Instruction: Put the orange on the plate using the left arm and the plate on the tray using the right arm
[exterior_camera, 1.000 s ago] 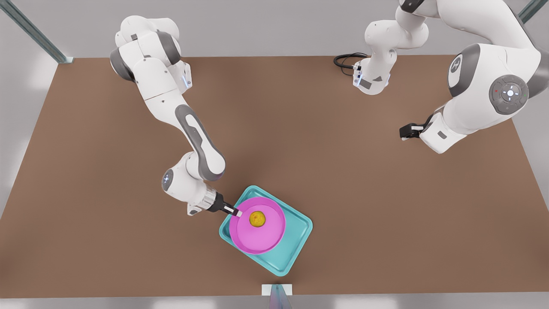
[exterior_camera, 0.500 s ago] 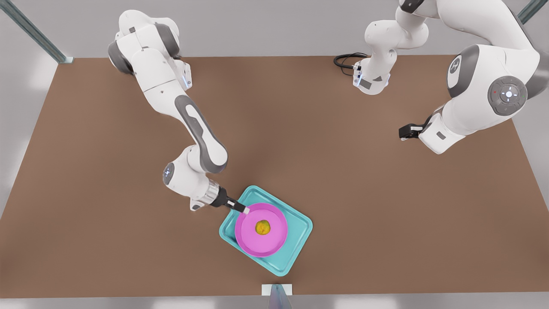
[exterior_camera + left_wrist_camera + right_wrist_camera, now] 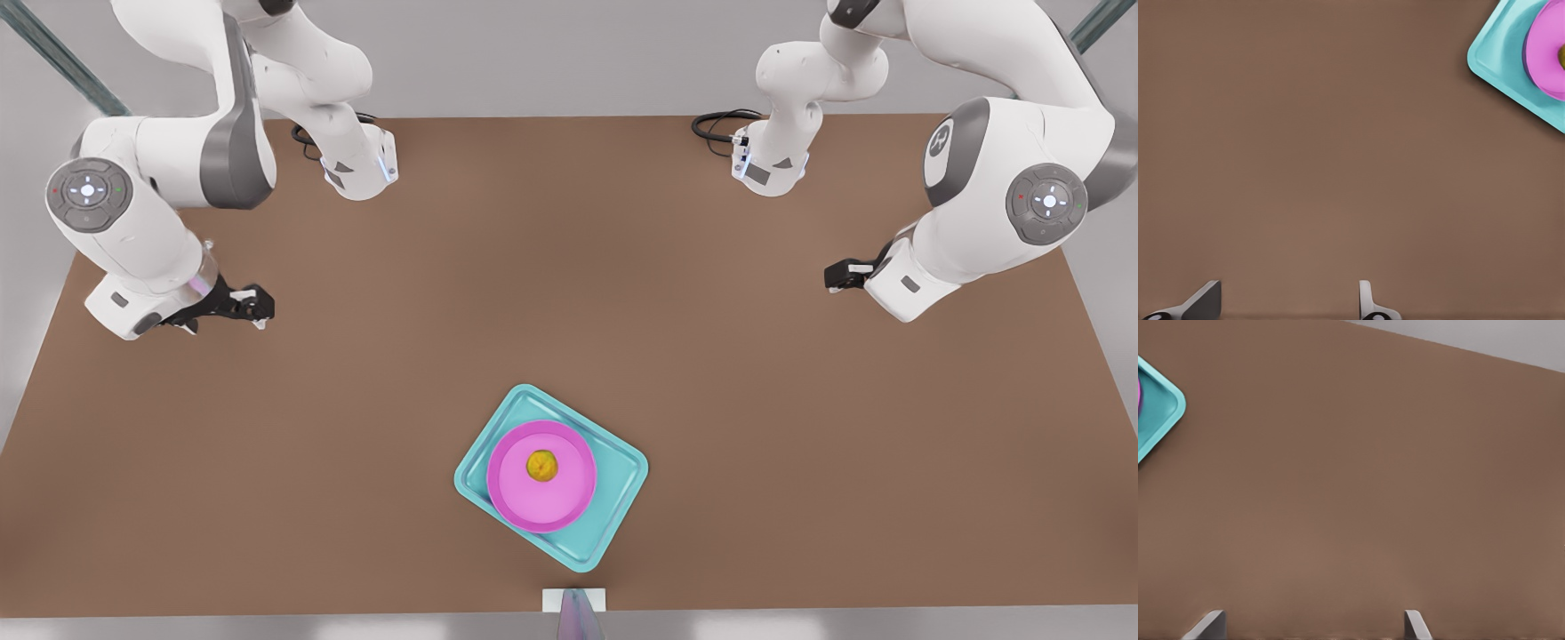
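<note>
Right gripper (image 3: 1311, 625) has let go of plate (image 3: 540, 476) and pulled back, now well apart from tray (image 3: 613, 498), off toward front view's left. Fingers spread wide, holding nothing.

Plate sits flat inside tray. Orange (image 3: 542, 464) rests on plate, near its middle.

Left gripper (image 3: 1286, 303) waits well apart from tray on other side, fingers spread, empty.

Judgement: both placements done, task looks complete.

Two glossy white, multi-jointed arms are showing grey bands at their joints and round grey caps with small red and green dots. Each is ending in a small black pincer (image 3: 253, 307) (image 3: 836, 274) with pale fingertips; black cables are coiling at both bases.
</note>
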You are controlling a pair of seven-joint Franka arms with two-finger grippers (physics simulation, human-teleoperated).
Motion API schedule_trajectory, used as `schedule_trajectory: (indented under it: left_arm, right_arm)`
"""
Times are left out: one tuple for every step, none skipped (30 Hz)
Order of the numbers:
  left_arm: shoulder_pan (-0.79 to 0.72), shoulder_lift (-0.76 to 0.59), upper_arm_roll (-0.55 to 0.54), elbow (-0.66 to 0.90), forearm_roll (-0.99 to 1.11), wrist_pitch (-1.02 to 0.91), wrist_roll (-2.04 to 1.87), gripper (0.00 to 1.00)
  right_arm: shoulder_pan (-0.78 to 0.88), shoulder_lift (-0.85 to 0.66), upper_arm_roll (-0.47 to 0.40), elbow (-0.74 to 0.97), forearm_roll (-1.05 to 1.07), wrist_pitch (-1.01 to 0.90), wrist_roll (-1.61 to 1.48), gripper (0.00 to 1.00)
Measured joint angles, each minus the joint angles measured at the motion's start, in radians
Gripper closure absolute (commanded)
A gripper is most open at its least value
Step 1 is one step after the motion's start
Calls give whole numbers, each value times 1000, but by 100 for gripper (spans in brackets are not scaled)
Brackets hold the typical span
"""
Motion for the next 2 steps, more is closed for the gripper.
schedule_trajectory:
  left_arm:
    - [0, 0, 0, 0, 0, 0, 0, 0]
    - [0, 0, 0, 0, 0, 0, 0, 0]
  right_arm:
    - [-6, 7, -4, 0, -2, -21, -13, 0]
    - [-10, 10, -7, 1, -4, -39, -26, 0]
